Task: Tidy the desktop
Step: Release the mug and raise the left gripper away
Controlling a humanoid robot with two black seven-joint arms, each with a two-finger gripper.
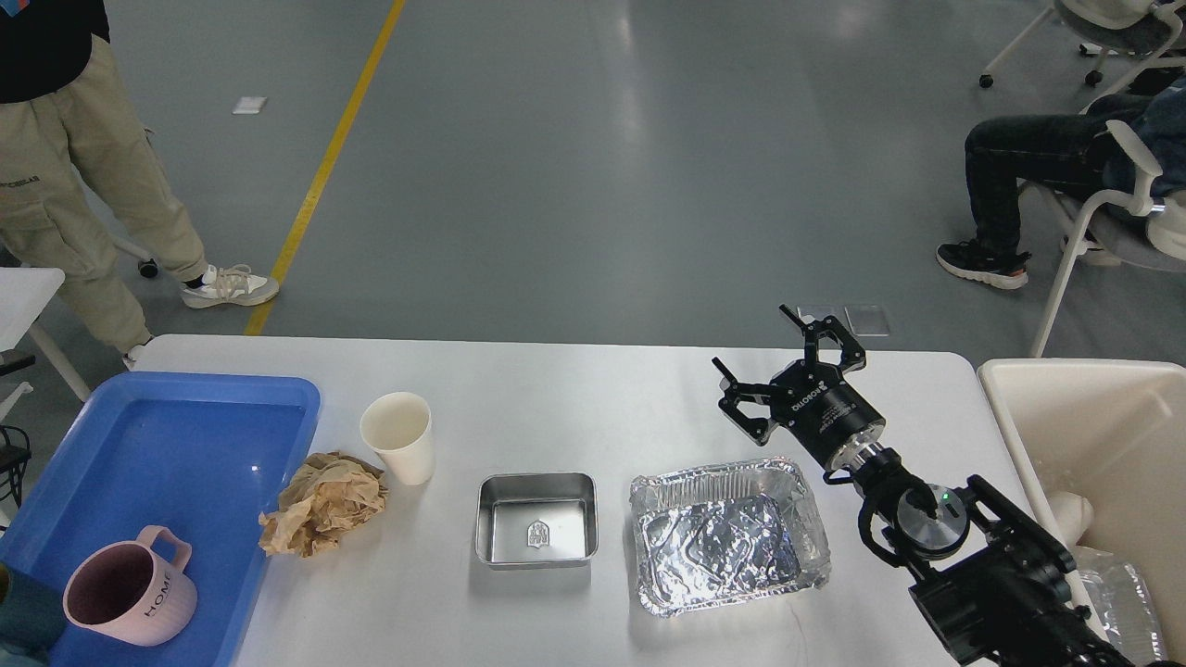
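Head view: the desktop (574,398), a wide white tabletop, spreads beneath and to the left of the right gripper (783,361), whose fingers (795,320) are spread wide and hold nothing as it hangs over the table's far right part. No left arm shows in this frame, so the right arm is the only one in view.

The cream bin (1075,435) stands just to the right of the fingers, off the table's right end; a white cylinder and what looks like clear plastic lie in its bottom. The blue tray (222,398) sits well apart at the far left, holding a pink mug (130,593) marked HOME.

Nearest the fingers, just below them toward the robot, lies the foil container (729,535), apparently empty, its long axis running left to right across the table. Left of it rests the steel tin (536,519), also empty. Farther left stands an upright paper cup (398,435), touching or nearly touching the crumpled brown paper (322,503), which abuts the tray's edge.

The foil container looks the likeliest next pick; reaching it calls for a drop toward its near rim.
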